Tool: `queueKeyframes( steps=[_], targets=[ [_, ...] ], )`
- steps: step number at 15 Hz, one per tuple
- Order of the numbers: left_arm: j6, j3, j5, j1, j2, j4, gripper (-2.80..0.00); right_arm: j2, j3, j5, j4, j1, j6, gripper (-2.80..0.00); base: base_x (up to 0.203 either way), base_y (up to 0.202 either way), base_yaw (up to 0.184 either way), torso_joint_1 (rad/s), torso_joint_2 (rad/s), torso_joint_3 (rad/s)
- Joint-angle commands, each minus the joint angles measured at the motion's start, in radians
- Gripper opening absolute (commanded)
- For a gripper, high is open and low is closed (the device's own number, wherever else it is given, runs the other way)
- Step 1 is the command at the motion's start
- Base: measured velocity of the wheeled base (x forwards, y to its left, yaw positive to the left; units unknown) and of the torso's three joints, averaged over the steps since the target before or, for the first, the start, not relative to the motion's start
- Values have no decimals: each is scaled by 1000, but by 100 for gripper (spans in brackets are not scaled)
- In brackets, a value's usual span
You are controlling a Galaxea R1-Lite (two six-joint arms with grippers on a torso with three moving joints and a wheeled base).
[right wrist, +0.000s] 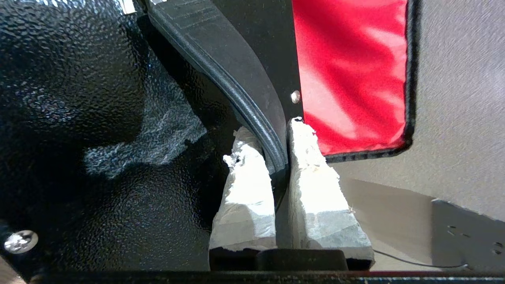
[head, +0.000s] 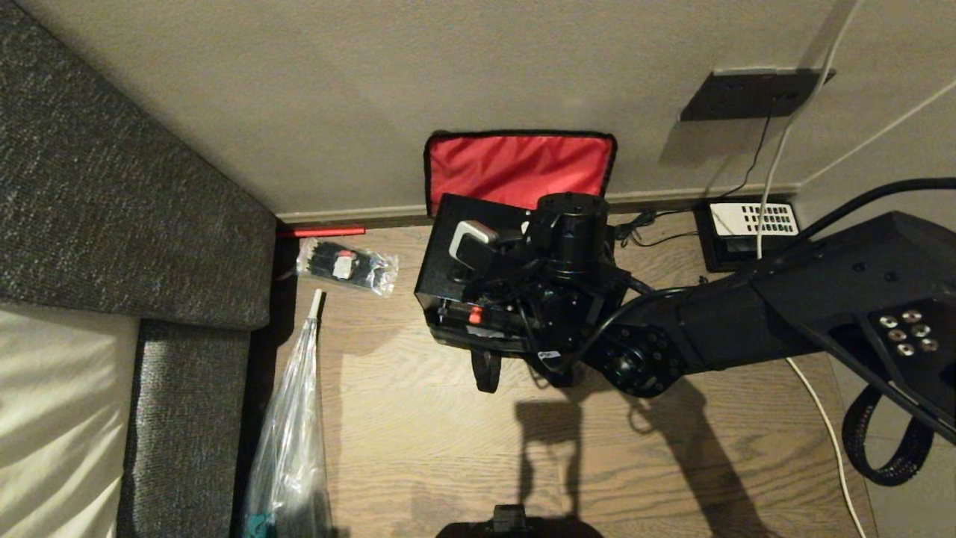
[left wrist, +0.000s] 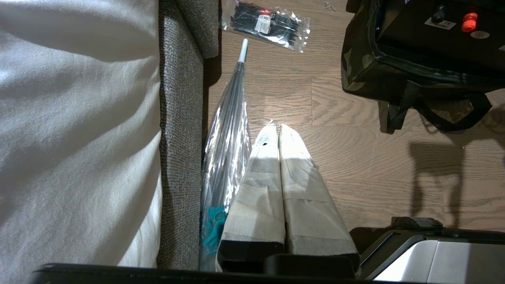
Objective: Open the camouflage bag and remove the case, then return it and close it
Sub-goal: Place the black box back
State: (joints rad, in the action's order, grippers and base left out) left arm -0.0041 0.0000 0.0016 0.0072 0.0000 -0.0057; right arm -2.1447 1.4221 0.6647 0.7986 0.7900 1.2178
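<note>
Red lining showed on the camouflage bag's point(left wrist: 359, 67) raised lid while the right gripper's point(right wrist: 276, 157) fingers pinched the handle of the case point(head: 448, 254) sitting in it, left gripper point(left wrist: 276, 134) clenched empty.

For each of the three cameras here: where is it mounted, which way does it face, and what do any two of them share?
Head view: from the robot's head, looking down at the wooden floor; shows the right arm over the camouflage bag, red-lined lid against the wall.
Left wrist view: behind the shut left gripper, facing the floor beside a grey sofa.
Right wrist view: behind the right gripper, shut on the case's black handle.
Shared: head and left wrist both show the bag and the packet of cable ties.
</note>
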Motion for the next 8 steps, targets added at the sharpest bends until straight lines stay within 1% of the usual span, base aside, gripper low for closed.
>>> queueKeyframes(
  steps=[1, 8],
  targets=[
    [0, 2, 0, 0, 0, 0, -280, -1, -6, 3, 4, -14, 1, -280, 0, 0, 0, 0, 0, 0],
    [0, 2, 0, 0, 0, 0, -280, -8, -22, 1, 1, -29, -7, -280, 0, 0, 0, 0, 0, 0]
  ],
)
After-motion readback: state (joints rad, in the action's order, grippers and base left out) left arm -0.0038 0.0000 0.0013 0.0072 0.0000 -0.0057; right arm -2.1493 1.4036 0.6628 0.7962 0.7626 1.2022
